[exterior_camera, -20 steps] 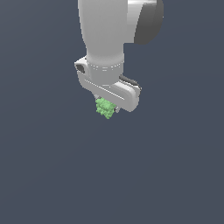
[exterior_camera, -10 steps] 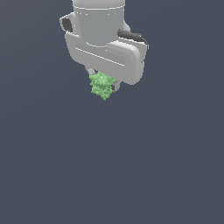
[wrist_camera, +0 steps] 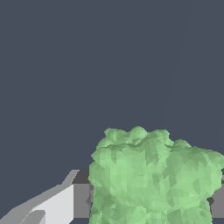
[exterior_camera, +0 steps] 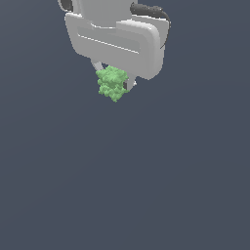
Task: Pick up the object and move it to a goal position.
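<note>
The object (exterior_camera: 113, 83) is a small light-green knobbly lump. It hangs under the white gripper (exterior_camera: 114, 80) near the top of the exterior view, clamped between the two short fingers, well above the dark grey floor. The gripper is shut on it. The object is much narrower than the white hand above it. In the wrist view the object (wrist_camera: 153, 177) fills the lower part of the picture, with one grey-white finger (wrist_camera: 52, 205) against its side; the other finger is mostly hidden behind the lump.
Only the plain dark grey floor (exterior_camera: 146, 185) shows around and under the gripper. No goal marker shows in either view.
The gripper with the object in it has moved up in the exterior view and closer to the camera, so both look larger. The grip on the object is unchanged.
</note>
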Robot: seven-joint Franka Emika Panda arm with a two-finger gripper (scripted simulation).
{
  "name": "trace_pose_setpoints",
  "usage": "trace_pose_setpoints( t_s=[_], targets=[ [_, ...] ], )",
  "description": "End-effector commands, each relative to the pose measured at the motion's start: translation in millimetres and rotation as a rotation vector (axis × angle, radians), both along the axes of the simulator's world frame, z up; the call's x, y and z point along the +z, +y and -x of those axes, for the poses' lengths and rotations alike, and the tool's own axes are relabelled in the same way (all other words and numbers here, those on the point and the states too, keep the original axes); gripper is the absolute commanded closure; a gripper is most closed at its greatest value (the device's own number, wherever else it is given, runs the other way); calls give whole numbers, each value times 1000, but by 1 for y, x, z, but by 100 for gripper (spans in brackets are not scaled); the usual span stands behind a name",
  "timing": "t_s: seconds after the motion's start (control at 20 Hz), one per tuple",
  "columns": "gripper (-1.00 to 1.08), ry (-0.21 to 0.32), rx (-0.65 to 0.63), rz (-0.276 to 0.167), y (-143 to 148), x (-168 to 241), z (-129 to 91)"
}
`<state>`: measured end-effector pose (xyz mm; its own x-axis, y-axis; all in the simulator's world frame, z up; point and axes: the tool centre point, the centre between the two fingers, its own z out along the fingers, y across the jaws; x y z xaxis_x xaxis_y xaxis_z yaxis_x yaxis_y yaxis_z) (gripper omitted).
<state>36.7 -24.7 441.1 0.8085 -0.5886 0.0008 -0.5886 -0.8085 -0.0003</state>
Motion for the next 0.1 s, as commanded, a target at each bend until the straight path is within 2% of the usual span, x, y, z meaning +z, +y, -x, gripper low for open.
trace_pose_setpoints(
  t_s=[0.0,0.05],
  targets=[
    [108,1,0,0,0,2,0],
    [108,1,0,0,0,2,-1]
  ],
)
